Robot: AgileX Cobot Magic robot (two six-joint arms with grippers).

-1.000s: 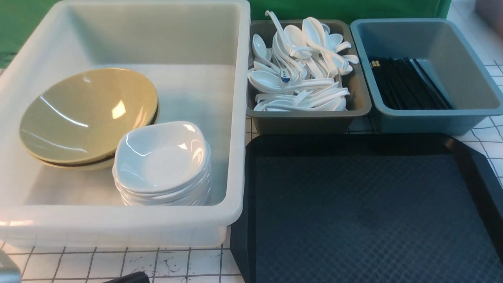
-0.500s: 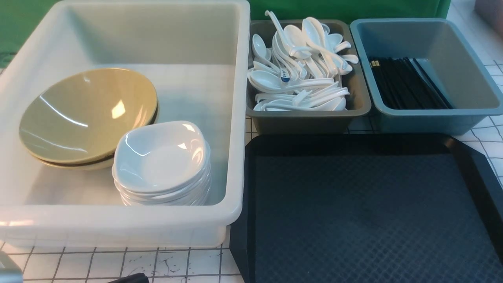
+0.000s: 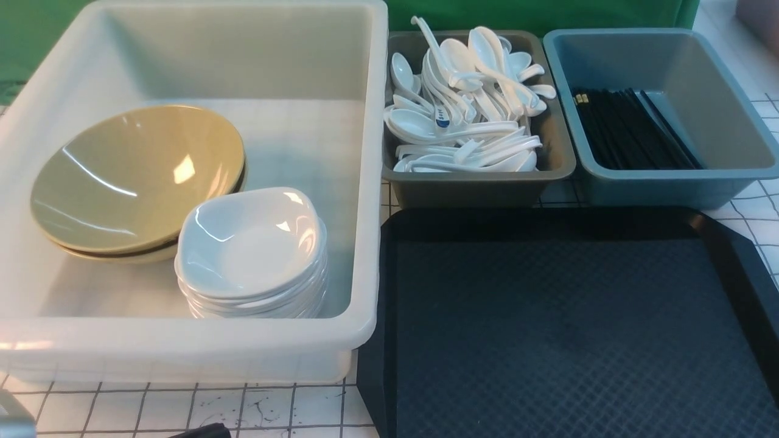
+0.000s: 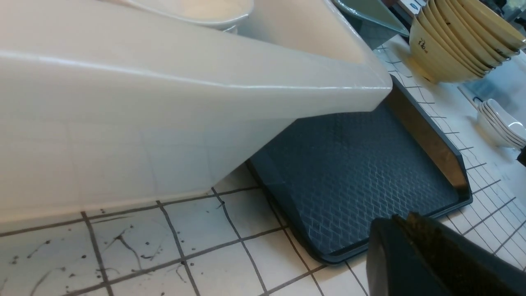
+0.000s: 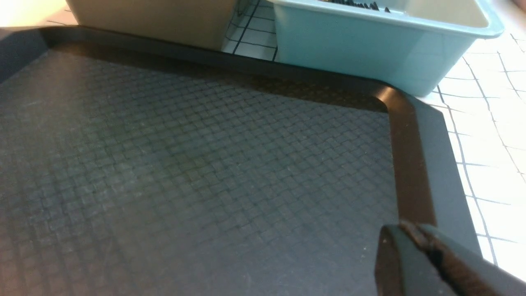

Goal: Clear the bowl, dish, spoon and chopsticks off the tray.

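1. I'm looking at the tray [image 3: 572, 328] from the front: its diamond-textured floor shows bare, lying on the gridded table [image 3: 182, 407] just right of the white tub [image 3: 359, 182].
2. The bowl [image 3: 134, 176] sits in that tub, tilted, stacked on another just like it near the tub's left wall.
3. The dish [image 3: 249, 246] tops a stack of white dishes in the tub's near right part, touching the bowls' rim.
4. The spoon: I see a heap of white spoons [image 3: 465, 103] in the grey bin [image 3: 481, 185] behind the tray, and I can't tell which one came from the tray.
5. The chopsticks [image 3: 630, 131] lie as a black bundle in the blue bin [image 3: 669, 182], right of the grey one; single pairs can't be told apart.
6. Left gripper [image 4: 415, 246]: in its wrist view two dark fingertips poke in, low over the table beside the tray's [image 4: 353, 172] near corner. The jaws are pressed together.
7. That same view shows the tub's [image 4: 164, 123] outer wall close by, and beyond the tray a stack of yellow bowls [image 4: 456, 45] and some white dishes [image 4: 501, 127] on the table.
8. Right gripper [image 5: 415, 250]: again two fingertips, close together, hovering over the tray's [image 5: 197, 172] floor near a clipped corner, with the blue bin [image 5: 361, 53] past the rim. Its jaws are nearly shut. Nothing shows against the fingertips.
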